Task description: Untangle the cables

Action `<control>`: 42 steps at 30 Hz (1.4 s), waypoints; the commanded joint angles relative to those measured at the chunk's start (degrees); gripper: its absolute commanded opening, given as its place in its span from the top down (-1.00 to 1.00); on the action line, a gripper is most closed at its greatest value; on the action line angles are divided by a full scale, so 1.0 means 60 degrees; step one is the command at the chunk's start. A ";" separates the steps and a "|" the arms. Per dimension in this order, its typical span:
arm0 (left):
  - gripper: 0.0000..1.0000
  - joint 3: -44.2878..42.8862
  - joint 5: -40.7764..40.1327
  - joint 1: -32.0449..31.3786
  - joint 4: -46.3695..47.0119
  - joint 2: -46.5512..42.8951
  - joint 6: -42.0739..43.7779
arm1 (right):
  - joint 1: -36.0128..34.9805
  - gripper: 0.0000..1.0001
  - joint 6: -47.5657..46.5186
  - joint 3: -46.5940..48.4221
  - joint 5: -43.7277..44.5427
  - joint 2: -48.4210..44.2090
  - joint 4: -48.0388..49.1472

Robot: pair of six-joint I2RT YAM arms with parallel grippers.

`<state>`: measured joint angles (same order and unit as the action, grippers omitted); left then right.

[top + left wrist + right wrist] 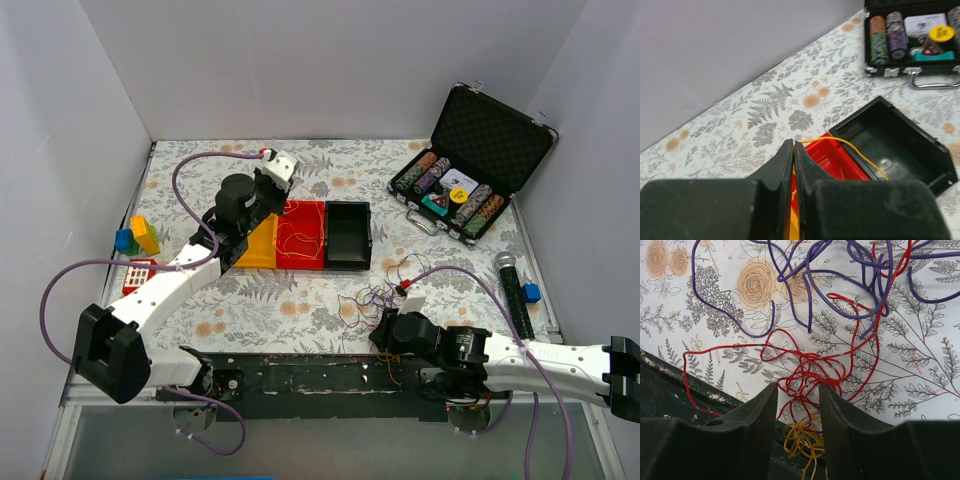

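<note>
The left hand (793,150) was shut tight. It pinched a thin yellow cable (860,152) at its tips. From there the cable went up in a bow over the red box (840,160), and then looped back down inside it. The red box sat between the black box and a yellow box (258,245), all three side by side in the middle of the desk (300,300). More thin yellow cable lay inside the red box.

The right hand (798,390) was low over the near edge of the desk. It was about half open and was not squeezing anything. A knot of red cable (807,372) lay right in front of the gap between its two fingers, and some of it reached into the gap. A small yellow clump (801,440) lay in the gap too, on the dark strip (300,375) at the desk edge. Purple cables (871,270) looped over the flowery cloth just past the red knot and crossed over some of the red.

A black case of chips (470,190) stood open at the far right. A microphone (512,290) lay near it. Some toy blocks (140,237) sat at the left side.
</note>
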<state>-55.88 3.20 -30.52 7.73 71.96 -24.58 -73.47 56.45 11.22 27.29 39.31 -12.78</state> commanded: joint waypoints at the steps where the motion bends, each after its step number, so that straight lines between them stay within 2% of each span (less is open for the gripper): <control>1: 1.00 -0.0091 -0.1339 -0.0098 0.0572 0.0485 0.0726 | -0.0001 0.06 0.0158 -0.0054 0.0140 -0.0063 -0.0156; 8: 1.00 0.0347 -0.2114 -0.0318 0.1391 0.1013 0.2380 | 0.0014 0.05 0.0158 0.0019 0.0169 -0.0004 -0.0171; 13: 1.00 0.0494 -0.2410 -0.0318 0.1847 0.1117 0.2881 | 0.0014 0.06 0.0202 -0.0025 0.0139 0.0040 -0.0185; 16: 1.00 0.0554 -0.1606 -0.0318 0.1614 0.0809 0.2400 | 0.0014 0.05 0.0216 -0.0040 0.0110 0.0040 -0.0214; 22: 1.00 -0.0192 0.0737 -0.0303 0.0413 0.0370 0.0525 | 0.0014 0.06 0.0260 -0.0083 0.0110 -0.0019 -0.0244; 25: 1.00 -0.0588 0.1237 -0.0318 -0.0274 0.0457 -0.0208 | 0.0014 0.05 0.0260 -0.0083 0.0125 -0.0019 -0.0258; 28: 1.00 -0.0751 0.1487 -0.0318 -0.1139 0.0647 -0.0561 | -0.0001 0.05 0.0260 -0.0069 0.0154 -0.0048 -0.0288; 33: 1.00 -0.0020 0.1122 -0.0245 -0.1596 0.0808 -0.0986 | 0.0014 0.06 0.0333 -0.0054 0.0198 -0.0135 -0.0419; 42: 1.00 -0.0164 0.1122 0.1204 -0.1610 0.1949 -0.1909 | 0.0014 0.05 0.0377 -0.0054 0.0301 -0.0355 -0.0698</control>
<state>-55.44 10.17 -26.94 -1.04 80.86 -32.71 -73.47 57.43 11.22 27.33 37.58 -15.07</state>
